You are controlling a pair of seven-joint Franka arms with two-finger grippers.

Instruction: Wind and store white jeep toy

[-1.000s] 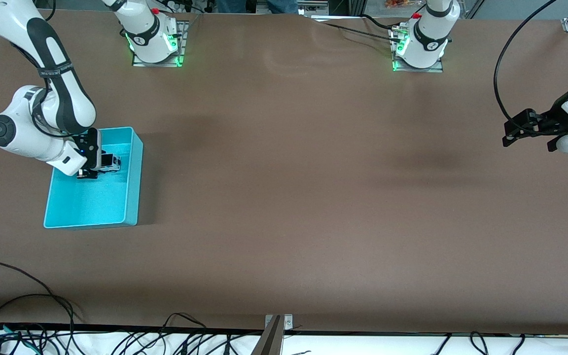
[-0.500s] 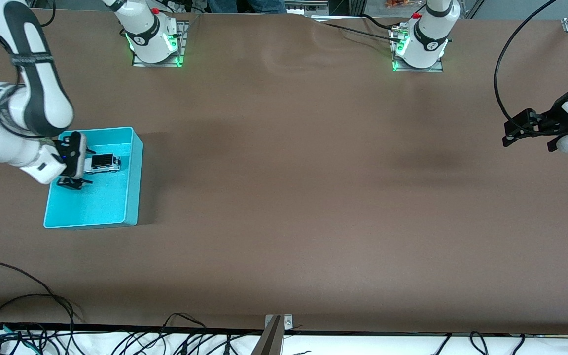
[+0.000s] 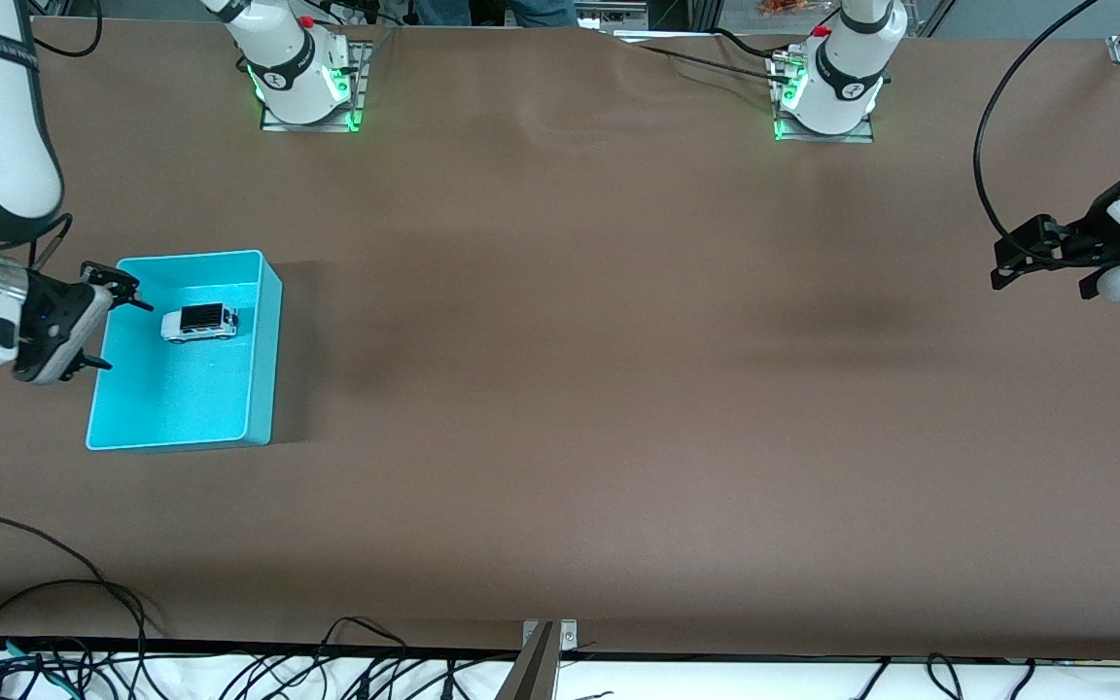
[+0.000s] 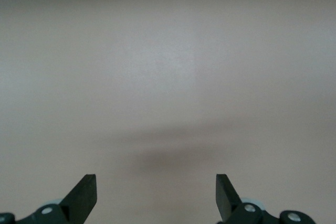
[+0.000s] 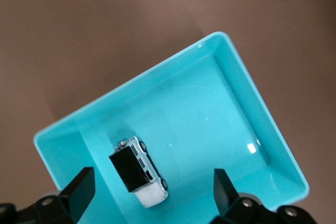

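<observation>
The white jeep toy (image 3: 199,323), black-roofed, lies on its wheels on the floor of the cyan bin (image 3: 181,399), in the half farther from the front camera. My right gripper (image 3: 109,326) hangs open over the bin's rim at the right arm's end of the table, apart from the toy. In the right wrist view the jeep (image 5: 137,170) sits below and between the spread fingers (image 5: 81,184), inside the bin (image 5: 210,108). My left gripper (image 3: 1000,268) waits open over bare table at the left arm's end, and nothing lies between its fingers (image 4: 84,195).
Both arm bases (image 3: 302,83) (image 3: 827,92) stand along the table edge farthest from the front camera. Cables (image 3: 54,622) trail along the nearest edge. A metal bracket (image 3: 545,647) sits at the middle of that edge.
My right gripper opened, let go of the jeep inside the bin, and drew up and back toward the right arm's end. The jeep stays in the bin. The left arm has not moved.
</observation>
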